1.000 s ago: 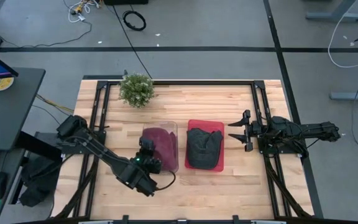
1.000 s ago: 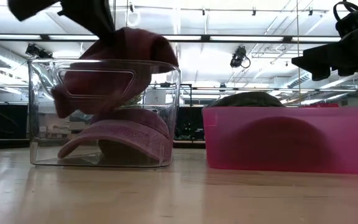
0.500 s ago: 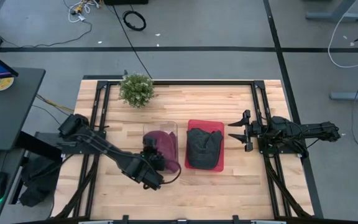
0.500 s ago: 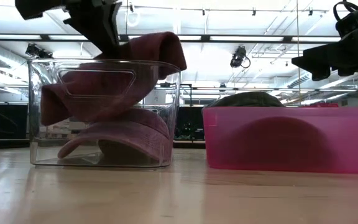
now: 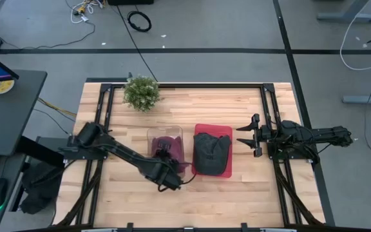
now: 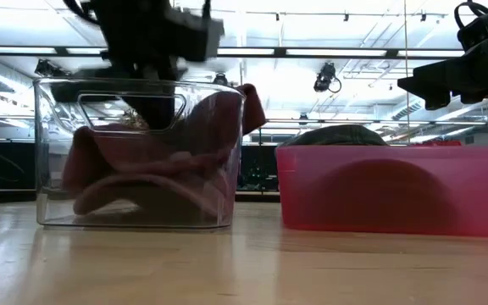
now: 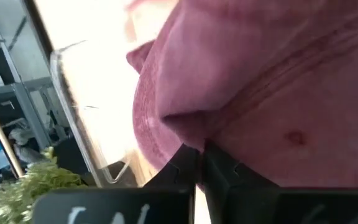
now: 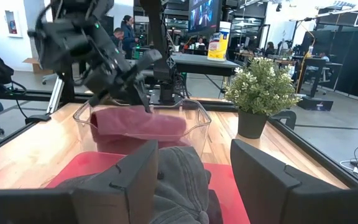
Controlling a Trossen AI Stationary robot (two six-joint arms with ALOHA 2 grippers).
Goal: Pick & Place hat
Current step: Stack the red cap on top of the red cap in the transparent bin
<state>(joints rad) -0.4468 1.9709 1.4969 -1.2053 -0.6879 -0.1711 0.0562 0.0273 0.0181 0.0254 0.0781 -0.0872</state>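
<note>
A maroon hat [image 6: 155, 157] lies slumped inside the clear bin [image 6: 49, 152] at the table's middle, on top of another maroon hat [image 6: 108, 199]. One edge of it laps over the bin's right rim [image 6: 251, 103]. My left gripper [image 7: 201, 152] reaches down into the bin [image 5: 166, 148] and is shut on this hat [image 7: 260, 81]. To the right, a dark hat [image 5: 211, 152] lies in the pink bin [image 6: 392, 191]. My right gripper [image 5: 245, 135] waits open at the table's right side. My left gripper pinches a fold of the maroon hat's cloth [image 7: 182, 127] between its two shut fingers. It comes slanting down from the table's near left. The hat sags slack around the fingers, inside the bin and resting on the hat below.
A small potted plant [image 5: 141, 92] stands at the table's far left. The clear bin and the pink bin [image 5: 201, 132] stand side by side with a narrow gap between them. Bare wood lies along the near edge.
My left gripper has gone down into the clear bin and toward the table's right, tipping further downward. The maroon hat, which hung above the rim, has sunk into the bin and slumped onto the hat below.
</note>
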